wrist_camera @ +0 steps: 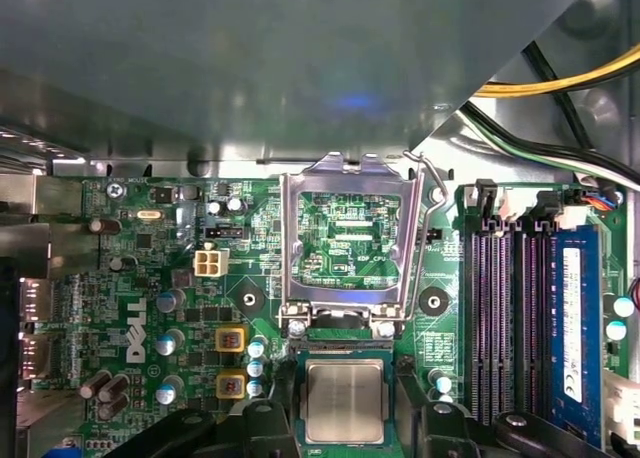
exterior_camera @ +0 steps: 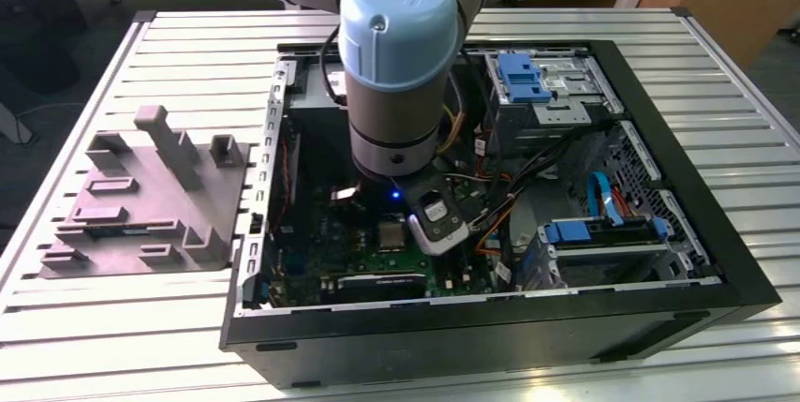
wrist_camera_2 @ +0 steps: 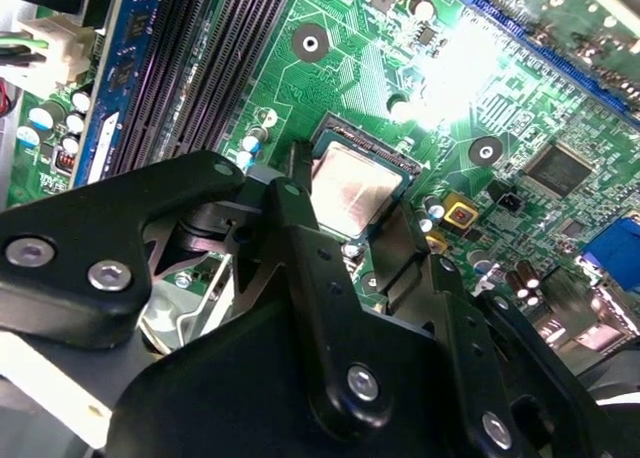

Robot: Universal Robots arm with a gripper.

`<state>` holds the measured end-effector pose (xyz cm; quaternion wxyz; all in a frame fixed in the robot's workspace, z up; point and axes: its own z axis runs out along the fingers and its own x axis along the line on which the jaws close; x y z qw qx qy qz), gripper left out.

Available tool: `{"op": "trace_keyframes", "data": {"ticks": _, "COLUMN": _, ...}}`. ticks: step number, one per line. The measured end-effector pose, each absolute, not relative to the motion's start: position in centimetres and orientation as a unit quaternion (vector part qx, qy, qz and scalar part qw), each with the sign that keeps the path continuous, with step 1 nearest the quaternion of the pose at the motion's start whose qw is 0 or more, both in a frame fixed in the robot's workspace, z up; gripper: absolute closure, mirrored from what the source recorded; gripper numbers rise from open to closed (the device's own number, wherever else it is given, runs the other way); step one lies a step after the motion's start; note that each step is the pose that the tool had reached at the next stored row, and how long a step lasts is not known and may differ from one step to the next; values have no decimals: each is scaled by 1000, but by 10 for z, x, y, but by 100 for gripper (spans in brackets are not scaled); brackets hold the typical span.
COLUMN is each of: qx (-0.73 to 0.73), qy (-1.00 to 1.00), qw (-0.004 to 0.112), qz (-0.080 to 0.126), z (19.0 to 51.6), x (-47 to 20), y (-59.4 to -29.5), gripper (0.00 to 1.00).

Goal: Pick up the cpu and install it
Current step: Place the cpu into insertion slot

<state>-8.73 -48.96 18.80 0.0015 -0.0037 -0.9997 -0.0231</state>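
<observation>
Between the end effector's [wrist_camera_2: 350, 203] part-open fingers [wrist_camera_2: 290, 203] the cpu [wrist_camera_2: 352, 185] sits over its socket; slight tilt could bend contacts.

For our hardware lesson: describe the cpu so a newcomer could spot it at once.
Look inside the open computer case at the green motherboard. The cpu lies beside the raised silver socket frame, between the gripper fingers: a small square, plain silvery-topped.
</observation>
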Motion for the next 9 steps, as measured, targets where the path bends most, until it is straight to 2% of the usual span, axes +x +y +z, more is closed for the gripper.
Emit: {"op": "trace_keyframes", "data": {"ticks": 9, "qx": -4, "qy": -1000, "qw": 2, "qz": -22, "z": 190, "x": -88, "y": -490, "gripper": 53}}
